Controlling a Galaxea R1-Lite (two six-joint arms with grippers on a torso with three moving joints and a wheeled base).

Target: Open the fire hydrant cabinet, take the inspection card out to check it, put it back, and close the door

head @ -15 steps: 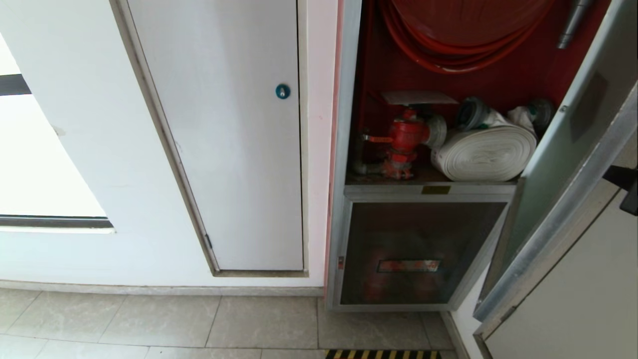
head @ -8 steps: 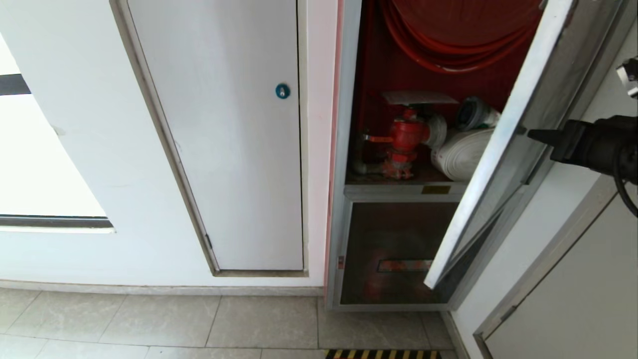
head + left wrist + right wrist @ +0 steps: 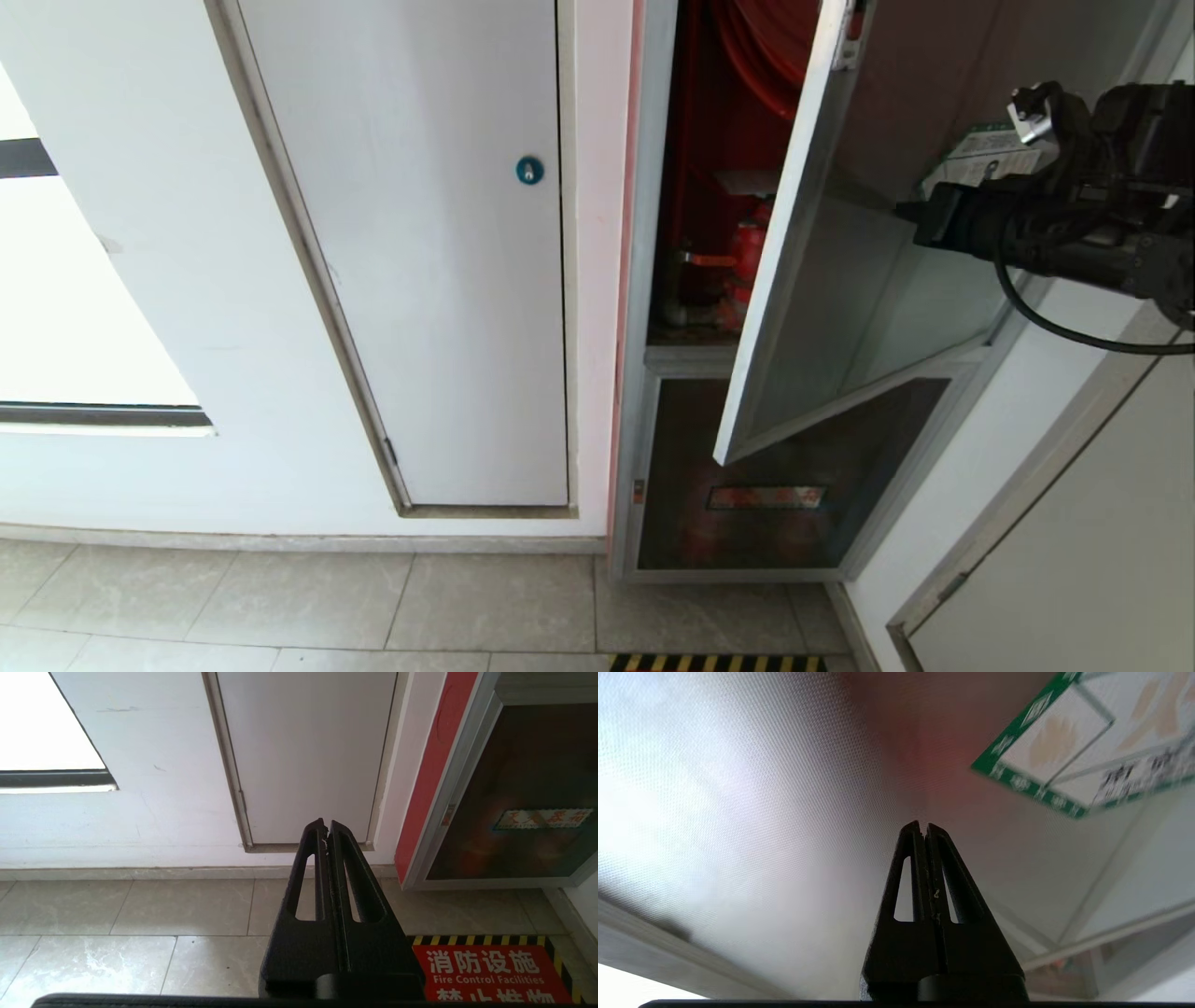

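I see my right gripper [image 3: 907, 213] reaching level, fingers clenched empty, tip seemingly against the half-closed door [image 3: 840, 308]; left gripper [image 3: 325, 826] pinched, parked low

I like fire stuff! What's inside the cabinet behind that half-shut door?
Past the door, the fire hydrant cabinet shows red walls, some red hose and a red valve. The door hides everything else.

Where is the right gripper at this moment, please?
In the head view the right gripper is at the upper right, shut, its tip at the outer glass of the half-closed door, just below the green-bordered sticker.
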